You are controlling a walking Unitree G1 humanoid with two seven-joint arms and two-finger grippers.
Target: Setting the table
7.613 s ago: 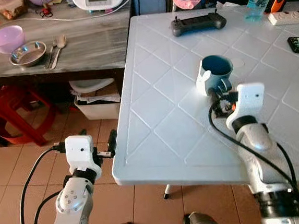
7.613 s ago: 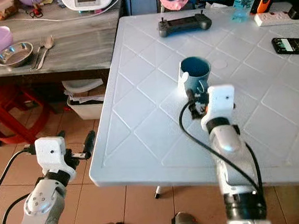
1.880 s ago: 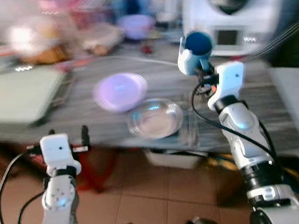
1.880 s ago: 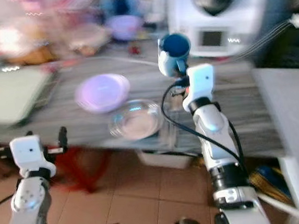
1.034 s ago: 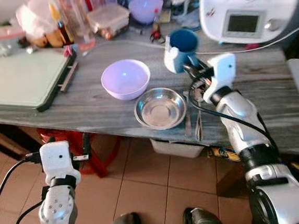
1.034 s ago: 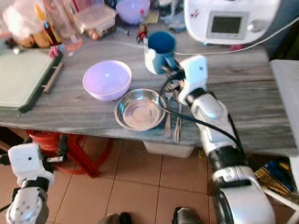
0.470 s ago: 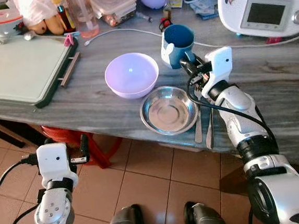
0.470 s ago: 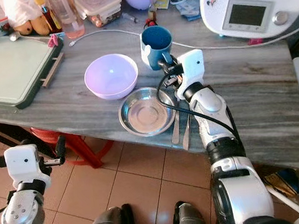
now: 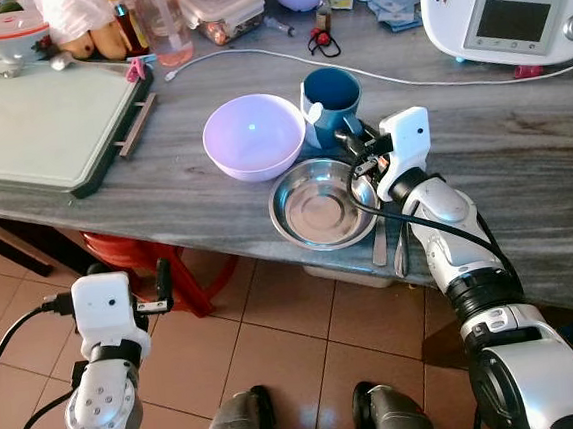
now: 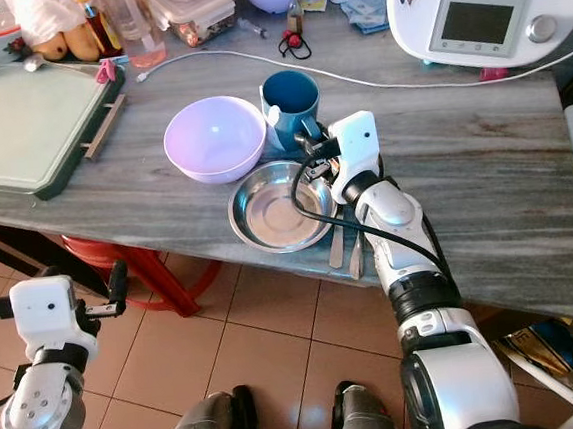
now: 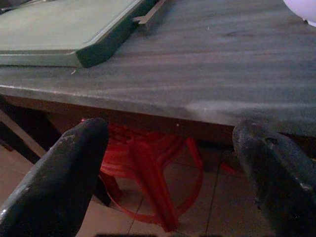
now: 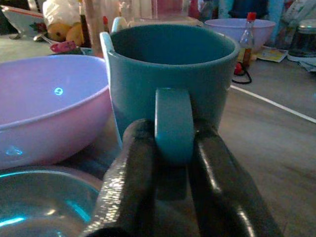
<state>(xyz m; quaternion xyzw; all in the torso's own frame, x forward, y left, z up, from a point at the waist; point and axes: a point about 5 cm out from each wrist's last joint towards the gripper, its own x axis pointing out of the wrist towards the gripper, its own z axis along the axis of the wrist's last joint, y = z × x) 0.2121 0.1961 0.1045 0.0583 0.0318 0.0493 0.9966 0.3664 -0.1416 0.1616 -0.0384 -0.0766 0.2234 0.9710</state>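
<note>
1. Mug, blue, stands upright near the front edge of the grey bench, just beside the lilac bowl and just behind the steel dish; from the head views I cannot tell whether its base rests on the bench or hangs just above it.
2. Right gripper has its two black fingers clenched on the mug's handle, one on each side, as the right wrist view shows plainly.
3. Left gripper hangs idle just above and in front of the bench's front edge with its fingers spread wide and nothing between them; a red stool stands under the bench beyond it.
4. Fork and spoon lie side by side at the front edge, just beside the dish and under my right forearm.
5. I judge the step in hand to be setting the mug down among the other tableware.
6. To do it well, I keep the mug level, lower it straight so that its base seats flat, and hold it off the bowl's rim.
7. I spread the fingers only once the mug bears its own weight, then draw straight back along the handle, lifting the wrist over the dish and cutlery.
</note>
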